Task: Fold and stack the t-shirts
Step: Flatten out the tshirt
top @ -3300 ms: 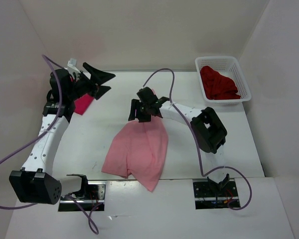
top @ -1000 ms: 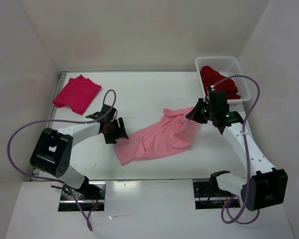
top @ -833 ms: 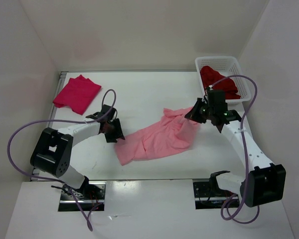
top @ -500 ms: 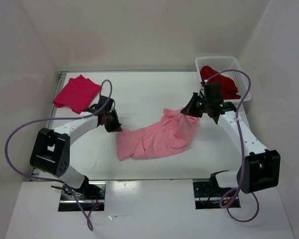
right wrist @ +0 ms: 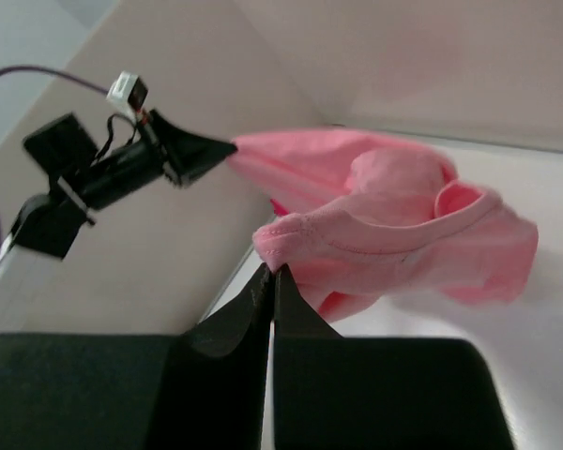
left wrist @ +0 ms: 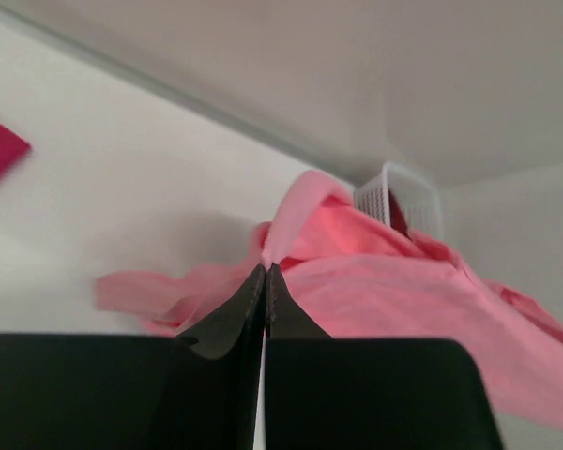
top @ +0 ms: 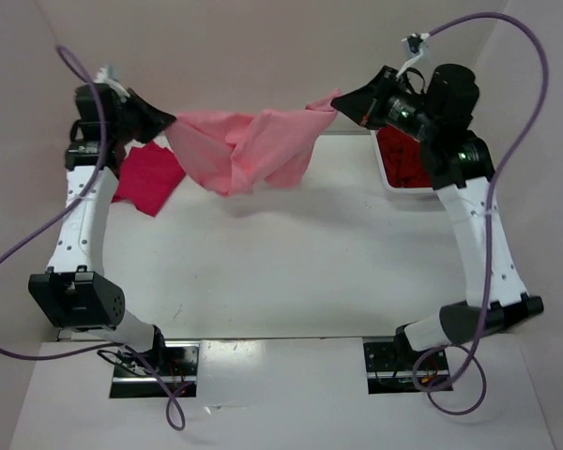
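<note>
Both arms stand high, left gripper (top: 168, 123) and right gripper (top: 337, 99) pinched closed.

Pink shirt (top: 244, 150) soft matt cloth; basket (left wrist: 387, 189) apparently white plastic mesh

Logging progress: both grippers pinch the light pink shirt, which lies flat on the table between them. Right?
No. The left gripper and right gripper both pinch the light pink shirt, but it hangs stretched in the air between them, above the table, as the top external view shows.
</note>
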### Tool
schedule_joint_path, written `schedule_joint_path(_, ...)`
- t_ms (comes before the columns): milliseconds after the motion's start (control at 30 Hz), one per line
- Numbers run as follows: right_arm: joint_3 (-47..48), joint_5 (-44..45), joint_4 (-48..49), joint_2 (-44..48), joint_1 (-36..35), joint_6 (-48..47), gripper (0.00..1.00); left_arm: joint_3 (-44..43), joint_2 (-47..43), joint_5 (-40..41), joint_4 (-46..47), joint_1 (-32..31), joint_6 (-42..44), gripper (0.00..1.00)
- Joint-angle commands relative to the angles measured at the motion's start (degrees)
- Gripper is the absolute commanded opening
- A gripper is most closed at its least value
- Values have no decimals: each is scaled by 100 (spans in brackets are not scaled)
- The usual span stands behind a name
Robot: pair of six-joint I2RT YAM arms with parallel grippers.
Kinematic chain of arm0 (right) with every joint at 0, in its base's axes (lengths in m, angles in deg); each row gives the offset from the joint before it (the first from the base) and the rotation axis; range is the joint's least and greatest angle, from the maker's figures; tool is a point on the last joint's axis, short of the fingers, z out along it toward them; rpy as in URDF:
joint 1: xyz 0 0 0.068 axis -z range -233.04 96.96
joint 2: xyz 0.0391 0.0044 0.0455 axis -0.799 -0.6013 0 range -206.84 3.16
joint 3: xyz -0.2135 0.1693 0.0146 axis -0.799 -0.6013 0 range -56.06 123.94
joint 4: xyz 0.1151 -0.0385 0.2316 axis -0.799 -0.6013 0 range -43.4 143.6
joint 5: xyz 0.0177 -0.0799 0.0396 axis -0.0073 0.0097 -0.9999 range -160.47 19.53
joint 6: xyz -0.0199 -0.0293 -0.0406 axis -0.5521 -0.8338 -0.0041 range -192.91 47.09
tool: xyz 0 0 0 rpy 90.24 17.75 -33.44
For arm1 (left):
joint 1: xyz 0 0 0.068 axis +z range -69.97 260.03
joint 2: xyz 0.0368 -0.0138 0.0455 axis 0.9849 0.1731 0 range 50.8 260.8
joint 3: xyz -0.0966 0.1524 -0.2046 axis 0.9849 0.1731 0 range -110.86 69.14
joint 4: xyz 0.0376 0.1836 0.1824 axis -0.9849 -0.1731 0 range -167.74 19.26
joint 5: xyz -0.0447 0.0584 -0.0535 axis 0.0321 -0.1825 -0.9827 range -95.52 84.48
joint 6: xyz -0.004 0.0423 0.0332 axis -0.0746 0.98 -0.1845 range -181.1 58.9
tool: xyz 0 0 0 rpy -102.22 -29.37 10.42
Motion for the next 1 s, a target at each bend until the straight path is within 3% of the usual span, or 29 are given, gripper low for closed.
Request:
schedule_joint_path(0,-374,-570,210,1134,-72,-46,1,-889,-398,-419,110,455,-181,0)
schedule_joint_path(100,-1708,-273,44,1821,-72,-195,2,-1715,-258,-472,40,640,-181,0)
schedule_joint_path(200,-3735,104,-9,2173,24,-335,1,-2349,58,-472,-31,640,-181,0)
schedule_joint_path(333,-4917,852,-105,2061,332,-336,0,-2448,592,-541,101,640,-181,0)
schedule_joint_path(500,-5237,1808,-404,1158,614,-336,0,-2141,1558,-411,137,193,178,0)
schedule_joint_path(767,-5158,1917,-510,618,666,-389,0,-1947,3046,240,136,-529,504,0)
schedule_joint_path(900,-5219,1970,-633,566,666,-389,0,-2132,3652,390,13,-652,619,10)
schedule_joint_path(967,-5219,1970,-703,513,666,-389,0,-2185,3653,337,-40,-652,619,22)
